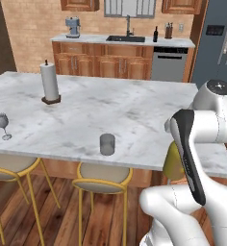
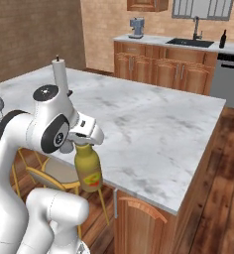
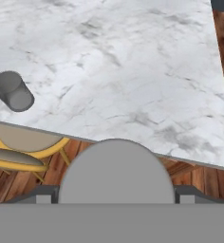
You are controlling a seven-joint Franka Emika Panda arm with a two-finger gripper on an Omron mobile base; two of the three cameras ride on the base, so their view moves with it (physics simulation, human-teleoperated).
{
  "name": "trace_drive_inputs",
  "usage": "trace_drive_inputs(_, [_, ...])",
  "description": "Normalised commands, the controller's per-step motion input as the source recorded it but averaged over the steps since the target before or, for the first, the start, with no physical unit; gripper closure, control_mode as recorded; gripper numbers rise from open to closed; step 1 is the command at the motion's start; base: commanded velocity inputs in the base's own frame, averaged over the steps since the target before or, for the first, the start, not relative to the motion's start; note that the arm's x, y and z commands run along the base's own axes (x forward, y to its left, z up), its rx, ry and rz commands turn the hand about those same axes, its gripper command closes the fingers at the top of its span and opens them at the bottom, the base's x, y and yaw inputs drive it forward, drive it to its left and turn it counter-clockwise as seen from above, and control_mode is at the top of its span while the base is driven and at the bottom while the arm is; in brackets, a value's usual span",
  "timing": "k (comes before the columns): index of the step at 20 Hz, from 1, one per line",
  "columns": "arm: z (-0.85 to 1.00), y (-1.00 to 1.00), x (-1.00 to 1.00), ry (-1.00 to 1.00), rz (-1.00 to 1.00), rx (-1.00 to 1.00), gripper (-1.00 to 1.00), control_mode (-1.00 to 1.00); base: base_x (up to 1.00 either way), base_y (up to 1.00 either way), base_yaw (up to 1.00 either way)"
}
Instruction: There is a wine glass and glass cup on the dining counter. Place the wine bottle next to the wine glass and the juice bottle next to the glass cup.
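My gripper (image 2: 82,140) is shut on the neck of the yellow juice bottle (image 2: 88,171), which hangs in the air just off the near edge of the dining counter (image 2: 153,129). From the left, the arm hides most of the juice bottle (image 1: 172,162). The grey glass cup (image 1: 107,144) stands near the counter's front edge, left of the bottle; the hand view has the glass cup (image 3: 12,91) at its left. The wine glass (image 1: 3,125) stands at the counter's far left. The dark wine bottle (image 1: 156,34) stands on the back counter beside the sink.
A paper towel roll (image 1: 50,82) stands upright on the dining counter's far left part. Yellow-legged stools (image 1: 102,182) sit under the front edge. A coffee machine (image 1: 72,27) and black sink (image 1: 125,38) are on the back counter, with a dishwasher (image 1: 169,63) below.
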Motion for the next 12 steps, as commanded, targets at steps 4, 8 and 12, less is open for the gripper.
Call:
trace_drive_inputs(4, [0.0,0.0,0.0,0.0,0.0,0.0,1.0,1.0,0.0,0.0,0.0])
trace_drive_inputs(8, [0.0,0.0,0.0,0.0,0.0,0.0,1.0,1.0,0.02,0.0,0.0])
trace_drive_inputs(12, [0.0,0.04,0.02,0.0,0.0,-0.03,1.0,-1.0,0.05,0.02,0.0])
